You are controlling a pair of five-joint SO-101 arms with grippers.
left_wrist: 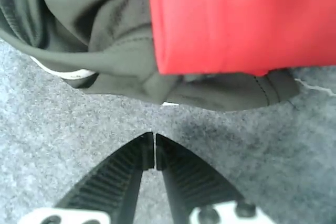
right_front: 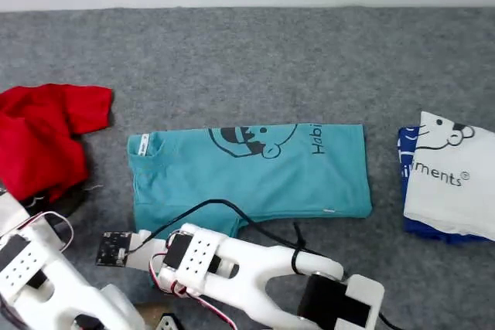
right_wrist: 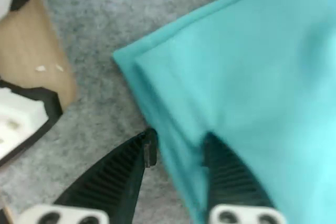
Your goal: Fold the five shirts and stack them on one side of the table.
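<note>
I see the teal shirt half-folded, its edge between my right gripper's parted jaws; closing may catch one layer only and drag the fold askew. The red shirt, over a black shirt, sits just ahead of my clenched, empty left gripper; the teal underlayers are hidden

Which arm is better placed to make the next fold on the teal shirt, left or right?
Right. The right gripper is open, straddling the edge of the teal shirt. The left gripper is shut over the grey mat, next to the red shirt and a black garment.
</note>
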